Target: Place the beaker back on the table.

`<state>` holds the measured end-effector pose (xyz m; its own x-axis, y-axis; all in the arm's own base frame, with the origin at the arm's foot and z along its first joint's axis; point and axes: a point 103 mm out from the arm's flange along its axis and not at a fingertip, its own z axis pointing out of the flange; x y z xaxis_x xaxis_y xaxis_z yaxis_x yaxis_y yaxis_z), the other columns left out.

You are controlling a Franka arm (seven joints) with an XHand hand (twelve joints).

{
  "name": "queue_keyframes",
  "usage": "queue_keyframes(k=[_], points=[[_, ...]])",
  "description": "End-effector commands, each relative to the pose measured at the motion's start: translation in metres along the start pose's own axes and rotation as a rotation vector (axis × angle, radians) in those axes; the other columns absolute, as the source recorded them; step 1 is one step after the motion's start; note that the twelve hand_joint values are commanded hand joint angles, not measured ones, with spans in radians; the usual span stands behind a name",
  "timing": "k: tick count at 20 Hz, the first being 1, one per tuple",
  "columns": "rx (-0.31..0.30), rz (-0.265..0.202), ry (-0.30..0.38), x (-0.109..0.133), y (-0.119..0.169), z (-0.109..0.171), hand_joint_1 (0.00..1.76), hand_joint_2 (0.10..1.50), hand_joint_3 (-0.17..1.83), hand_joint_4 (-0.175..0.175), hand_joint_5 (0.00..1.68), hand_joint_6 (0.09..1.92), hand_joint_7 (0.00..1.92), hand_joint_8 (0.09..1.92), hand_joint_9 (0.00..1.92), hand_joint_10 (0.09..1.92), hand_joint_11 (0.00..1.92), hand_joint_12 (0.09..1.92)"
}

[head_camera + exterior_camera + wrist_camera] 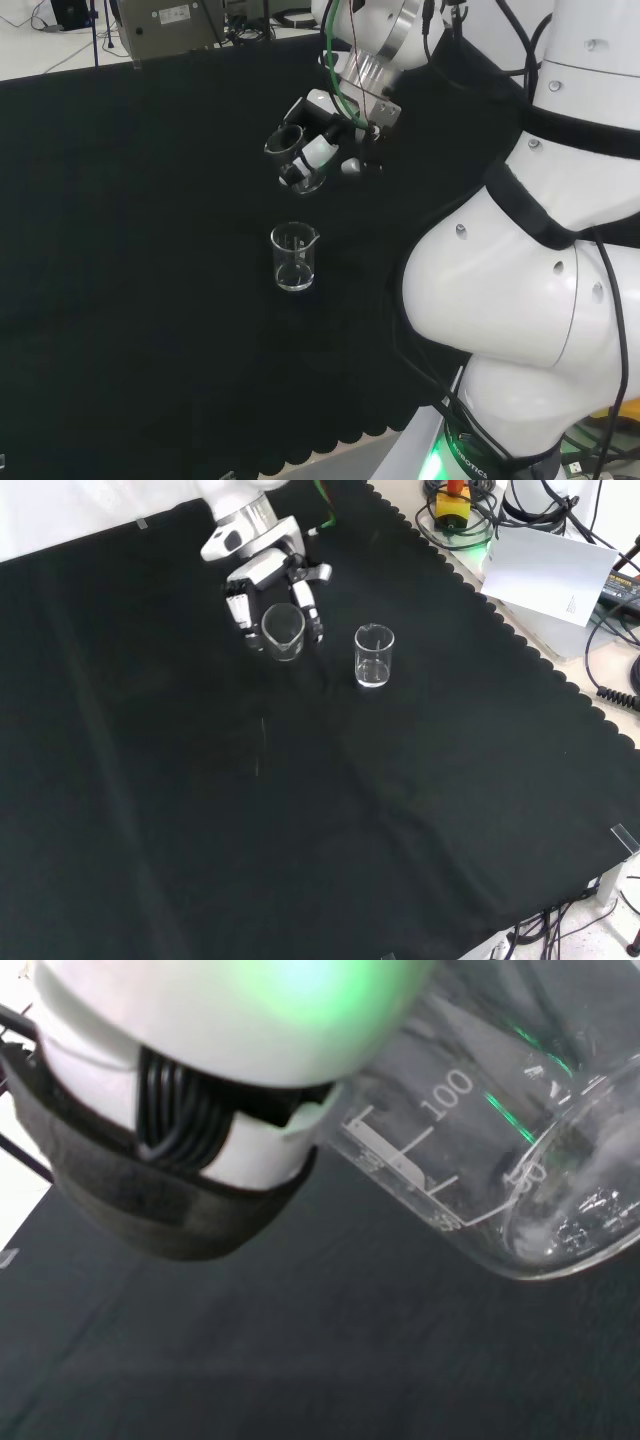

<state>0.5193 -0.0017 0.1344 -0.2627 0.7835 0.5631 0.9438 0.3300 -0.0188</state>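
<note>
My hand (318, 140) holds a clear glass beaker (292, 155) above the black cloth, its fingers curled round the glass. The held beaker (283, 631) is tilted, its mouth turned toward the front camera, and the hand (265, 575) grips it from behind. In the wrist view the beaker (500, 1160) lies close against a finger (200, 1110), with printed scale marks on its wall. A second clear beaker (294, 257) stands upright on the cloth just below the hand in the head view, and to the right of the held one in the front view (374, 656).
The black cloth (300, 810) covers the bench, with a scalloped edge at the front view's right. Papers and cables (555, 570) lie beyond that edge. The arm's white links (520, 260) stand at the head view's right.
</note>
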Motion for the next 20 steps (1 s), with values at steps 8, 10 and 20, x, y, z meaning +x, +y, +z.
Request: queue_keyframes(k=[8, 10, 20], points=[[-0.088, 0.038, 0.072, -0.053, 0.029, 0.016, 1.42, 1.04, -0.17, -0.175, 1.30, 0.45, 1.19, 0.77, 1.55, 0.09, 1.37, 0.64], [-0.090, 0.050, 0.091, -0.057, 0.030, 0.020, 1.42, 1.04, -0.17, -0.175, 1.30, 0.45, 1.19, 0.77, 1.54, 0.09, 1.37, 0.64], [-0.106, 0.063, 0.160, -0.075, 0.028, 0.033, 1.41, 1.05, -0.17, -0.175, 1.27, 0.51, 1.16, 0.82, 1.54, 0.09, 1.35, 0.67]])
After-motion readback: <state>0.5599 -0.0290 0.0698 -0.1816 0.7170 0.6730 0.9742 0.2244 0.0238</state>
